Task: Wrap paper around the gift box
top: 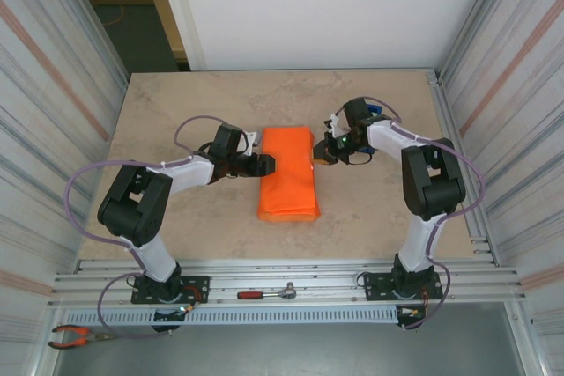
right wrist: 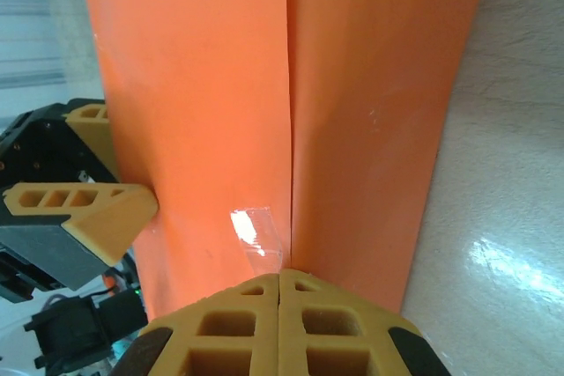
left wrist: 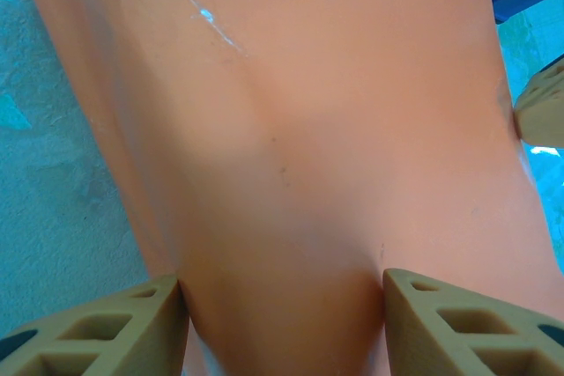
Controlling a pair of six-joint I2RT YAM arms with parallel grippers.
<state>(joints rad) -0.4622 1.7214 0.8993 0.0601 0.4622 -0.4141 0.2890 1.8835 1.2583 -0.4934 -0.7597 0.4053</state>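
text: none legible | labels: none | brands: none | numbers: none | signs: none
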